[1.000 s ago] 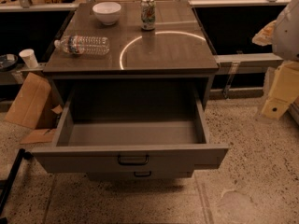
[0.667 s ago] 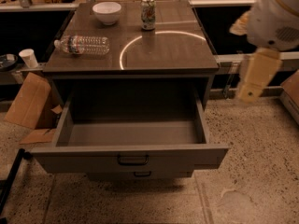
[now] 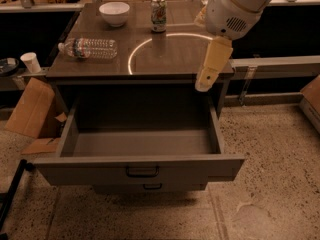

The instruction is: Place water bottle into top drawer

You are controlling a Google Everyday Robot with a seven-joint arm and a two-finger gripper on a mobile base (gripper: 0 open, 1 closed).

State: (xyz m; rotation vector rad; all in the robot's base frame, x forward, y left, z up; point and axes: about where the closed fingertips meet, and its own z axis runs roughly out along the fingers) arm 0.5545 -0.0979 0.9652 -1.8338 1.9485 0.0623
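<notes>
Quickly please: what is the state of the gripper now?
Gripper: open or closed cannot be told; it hangs at the right front corner of the cabinet top, away from the water bottle lying there.

I see the dark cabinet top (image 3: pixel 170 66) carrying three things. The bottle (image 3: pixel 89 48) lies on its side near the left edge, cap pointing left. A white bowl (image 3: pixel 114 13) sits at the back, and a can (image 3: pixel 158 14) stands upright just right of it. My gripper (image 3: pixel 205 81) hangs over the top's right front corner. Cardboard (image 3: pixel 30 109) lies on the speckled floor (image 3: pixel 270 184) at left.
</notes>
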